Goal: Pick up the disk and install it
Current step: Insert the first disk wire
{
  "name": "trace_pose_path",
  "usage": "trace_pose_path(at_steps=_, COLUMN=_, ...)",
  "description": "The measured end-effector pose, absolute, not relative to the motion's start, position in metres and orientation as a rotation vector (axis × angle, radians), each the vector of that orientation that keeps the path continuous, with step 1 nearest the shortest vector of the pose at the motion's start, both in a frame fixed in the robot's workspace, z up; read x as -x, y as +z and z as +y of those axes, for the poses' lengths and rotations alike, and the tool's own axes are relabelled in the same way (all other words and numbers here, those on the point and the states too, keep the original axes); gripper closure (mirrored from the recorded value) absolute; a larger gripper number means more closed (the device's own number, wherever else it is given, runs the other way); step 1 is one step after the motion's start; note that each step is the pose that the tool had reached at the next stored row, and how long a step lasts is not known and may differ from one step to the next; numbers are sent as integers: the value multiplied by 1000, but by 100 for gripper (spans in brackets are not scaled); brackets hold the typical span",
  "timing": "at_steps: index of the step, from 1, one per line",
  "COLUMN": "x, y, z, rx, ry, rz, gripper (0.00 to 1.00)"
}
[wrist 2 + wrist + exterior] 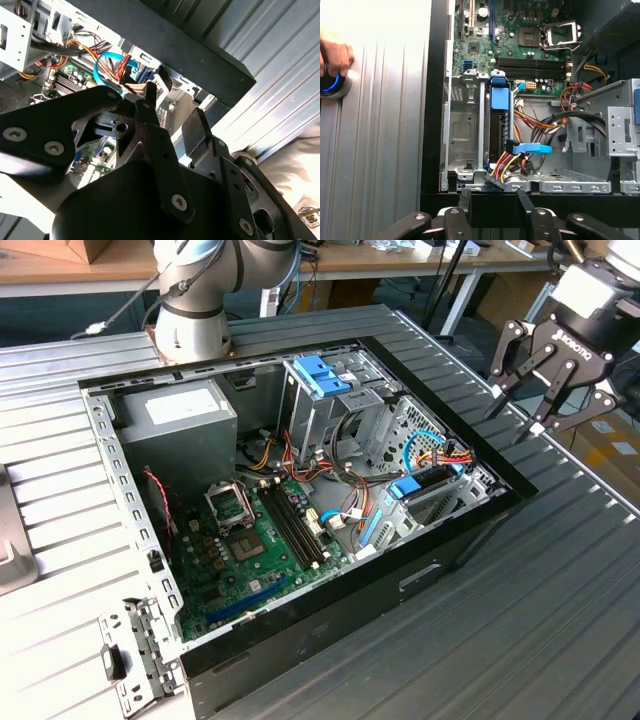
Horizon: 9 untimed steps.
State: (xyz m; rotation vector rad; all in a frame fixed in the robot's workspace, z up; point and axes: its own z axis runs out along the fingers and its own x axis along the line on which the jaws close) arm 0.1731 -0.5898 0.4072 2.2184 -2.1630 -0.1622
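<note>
The disk point(498, 116) stands edge-on in a slot of the metal drive cage point(462, 130), with a bright blue rail end on it and cables lying loose beside it. In the exterior view the disk point(420, 486) sits in the case's corner nearest the gripper. My gripper point(515, 420) hangs open and empty above the slatted table, just outside the case on the exterior view's right. In the first wrist view the gripper point(493, 196) has its two fingertips apart over the case's black wall. In the second wrist view the gripper point(172, 112) is just as empty.
The open computer case point(330, 615) lies on a slatted metal table point(560, 620). Inside are a motherboard point(250, 540), a grey power-supply box point(175, 415), coloured cables point(435, 452) and a blue clip point(320, 375) on the cage. A hand point(332, 57) rests on a blue-lit button.
</note>
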Motion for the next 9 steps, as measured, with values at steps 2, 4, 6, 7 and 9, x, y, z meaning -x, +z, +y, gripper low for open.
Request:
trace_pose_path(at_steps=2, x=-169, y=407, z=-590, rx=-2220, ry=-165, rz=-2164, gripper=52)
trace_pose_path(at_steps=4, x=-169, y=407, z=-590, rx=-2220, ry=-165, rz=-2164, gripper=52)
trace_pose_path(at_steps=6, x=-168, y=407, z=-590, rx=-2220, ry=-164, rz=-2164, gripper=52)
trace_pose_path(at_steps=7, x=-168, y=407, z=-590, rx=-2223, ry=-159, rz=-2167, gripper=52)
trace_pose_path(at_steps=9, x=-168, y=407, z=-590, rx=-2235, ry=-134, rz=-2178, gripper=52)
